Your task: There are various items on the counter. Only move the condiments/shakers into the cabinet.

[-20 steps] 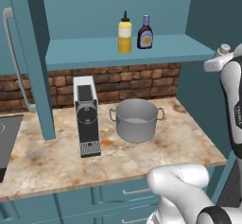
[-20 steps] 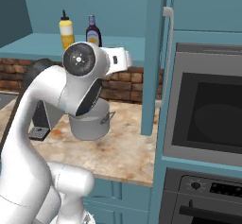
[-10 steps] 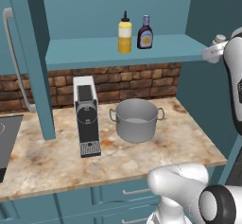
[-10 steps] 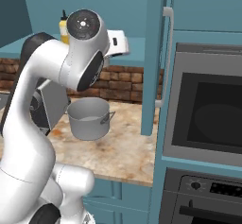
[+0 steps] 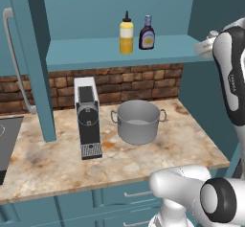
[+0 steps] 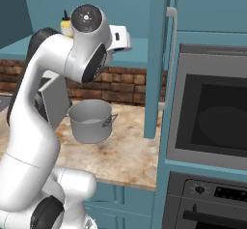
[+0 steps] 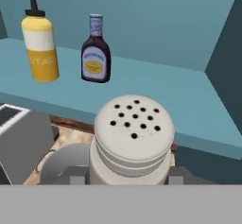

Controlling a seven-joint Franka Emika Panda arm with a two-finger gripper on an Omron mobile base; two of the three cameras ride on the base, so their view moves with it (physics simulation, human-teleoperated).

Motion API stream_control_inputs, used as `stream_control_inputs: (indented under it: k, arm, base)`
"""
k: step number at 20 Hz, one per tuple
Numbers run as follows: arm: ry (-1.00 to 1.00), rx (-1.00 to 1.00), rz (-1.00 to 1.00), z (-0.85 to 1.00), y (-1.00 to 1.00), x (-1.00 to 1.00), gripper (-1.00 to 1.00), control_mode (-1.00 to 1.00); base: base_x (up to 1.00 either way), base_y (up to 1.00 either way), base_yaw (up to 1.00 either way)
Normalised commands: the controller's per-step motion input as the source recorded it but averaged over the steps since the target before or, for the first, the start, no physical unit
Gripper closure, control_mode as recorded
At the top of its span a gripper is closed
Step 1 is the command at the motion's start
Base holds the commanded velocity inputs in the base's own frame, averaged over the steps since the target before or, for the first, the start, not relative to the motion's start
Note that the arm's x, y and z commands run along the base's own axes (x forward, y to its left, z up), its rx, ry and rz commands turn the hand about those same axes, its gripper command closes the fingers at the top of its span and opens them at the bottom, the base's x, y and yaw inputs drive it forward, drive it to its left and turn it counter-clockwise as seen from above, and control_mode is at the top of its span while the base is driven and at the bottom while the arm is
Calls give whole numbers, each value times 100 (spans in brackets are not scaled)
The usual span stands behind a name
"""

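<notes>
Two of the three condiments are already stored: the yellow plastic squeeze bottle with black nozzle [image 5: 126, 35] and the dark brown sauce bottle with blue cap [image 5: 147, 34] stand upright, side by side, on the flat teal shelf [image 5: 86, 52] of the wall cabinet. The small grey-white perforated shaker [image 7: 132, 138] remains outstanding; the two-finger gripper [image 7: 124, 176] is clenched on it, holding it upright just off the shelf's front edge, to the right of the bottles. The steel two-handled pot [image 5: 138, 121] and the black-and-white coffee machine [image 5: 87, 117] stay on the marbled beige counter [image 5: 43, 163] below the shelf, correctly untouched. Compared with the earlier frames, the arm has risen towards shelf level; nothing else has shifted.
</notes>
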Motion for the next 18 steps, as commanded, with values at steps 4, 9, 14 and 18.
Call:
stream_control_inputs:
  k: [4,9,14,18]
  arm:
    - [0,2,-4,0,8,66,100,-100]
    - [0,2,-3,0,5,70,100,-100]
    - [0,3,0,-10,0,67,100,-100]
    - [3,0,0,-35,0,50,100,-100]
  base:
    - [0,0,0]
    - [0,0,0]
    - [0,0,0]
    - [0,0,0]
